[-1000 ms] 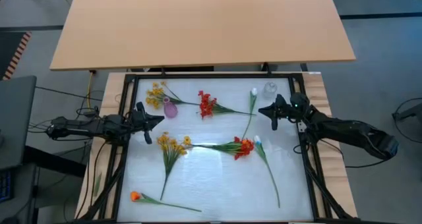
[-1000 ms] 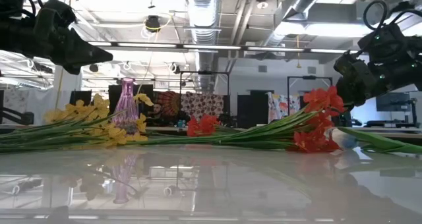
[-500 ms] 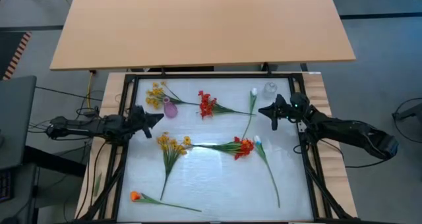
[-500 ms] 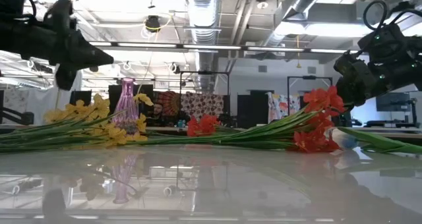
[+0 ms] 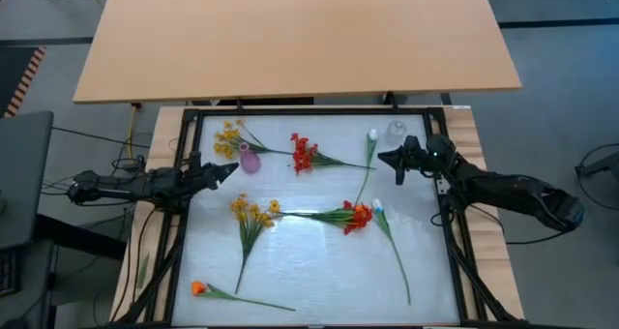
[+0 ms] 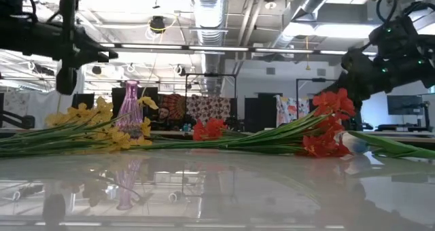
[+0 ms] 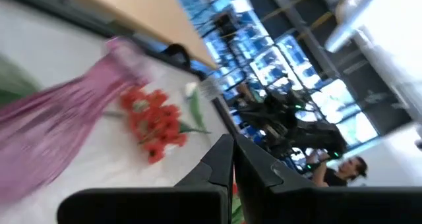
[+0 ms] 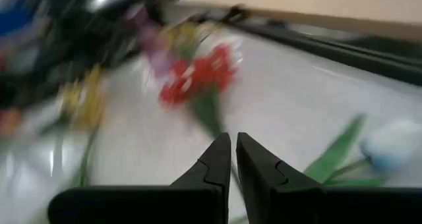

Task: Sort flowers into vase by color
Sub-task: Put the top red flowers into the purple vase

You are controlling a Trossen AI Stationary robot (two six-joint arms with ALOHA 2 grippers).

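Your left gripper (image 5: 228, 169) hangs at the table's (image 5: 309, 271) left edge, fingers pressed together and holding nothing. Just beyond it stands one pink vase (image 5: 250, 160), with no flowers in it.

Seven flowers lie loose on the table, counted from the left:
- one orange bloom (image 5: 199, 289) at the near edge
- two yellow sprays, one behind the vase (image 5: 229, 138) and one mid-table (image 5: 251, 213)
- two red sprays, far (image 5: 304, 154) and centre (image 5: 356, 216)
- two white buds, far (image 5: 372, 135) and centre-right (image 5: 378, 206)

One clear vase (image 5: 397, 131) stands at the far right corner. Your right gripper (image 5: 385, 160) hovers beside it, fingers nearly together, gripping nothing.
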